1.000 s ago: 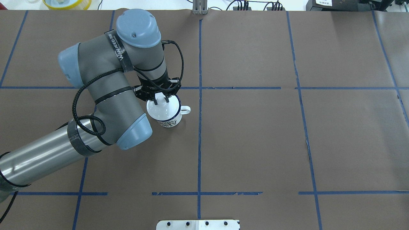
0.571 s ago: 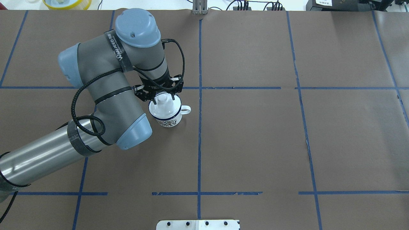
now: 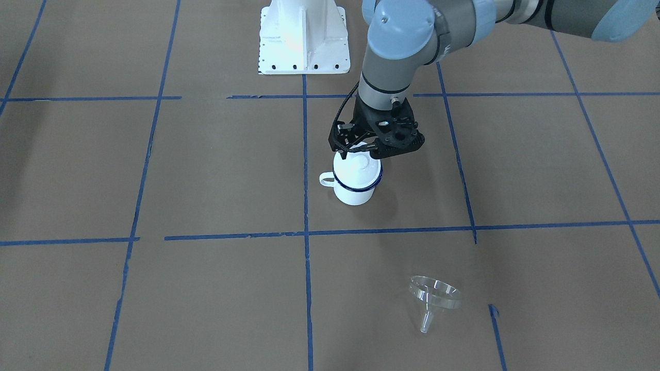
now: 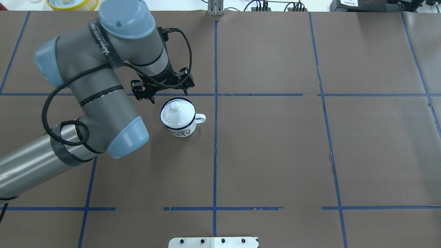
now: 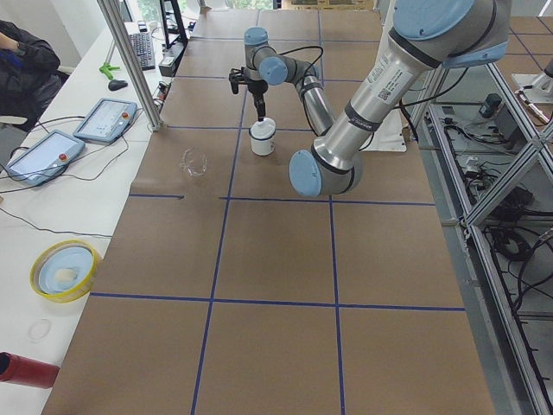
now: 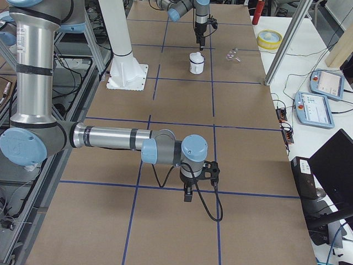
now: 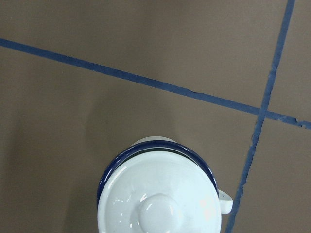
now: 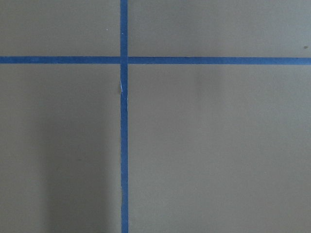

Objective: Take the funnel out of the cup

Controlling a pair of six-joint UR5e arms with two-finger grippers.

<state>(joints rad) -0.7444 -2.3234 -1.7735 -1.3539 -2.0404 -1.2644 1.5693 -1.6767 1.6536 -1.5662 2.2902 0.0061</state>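
The cup [image 4: 181,130] is a white mug with a dark blue rim, standing upright on the brown paper, its handle pointing toward the table's centre line. A white knobbed lid [image 4: 175,111] covers it. The clear funnel [image 3: 433,298] lies on its side on the table, well apart from the cup [image 3: 353,193]; the left arm hides it in the overhead view. My left gripper [image 4: 168,96] hangs open just above and beyond the lid, holding nothing. The left wrist view looks down on the lid [image 7: 160,201]. My right gripper [image 6: 188,195] shows only in the exterior right view; it hangs open, holding nothing.
Blue tape lines grid the brown paper. The robot's white base [image 3: 303,38] stands at the near edge. A yellow-rimmed dish [image 4: 72,3] sits off the table's far left corner. Tablets [image 5: 105,118] and cables lie on the side bench.
My left gripper has let go of the lid's knob, opened, and lifted up and away toward the table's far side. The lid stays on the cup.
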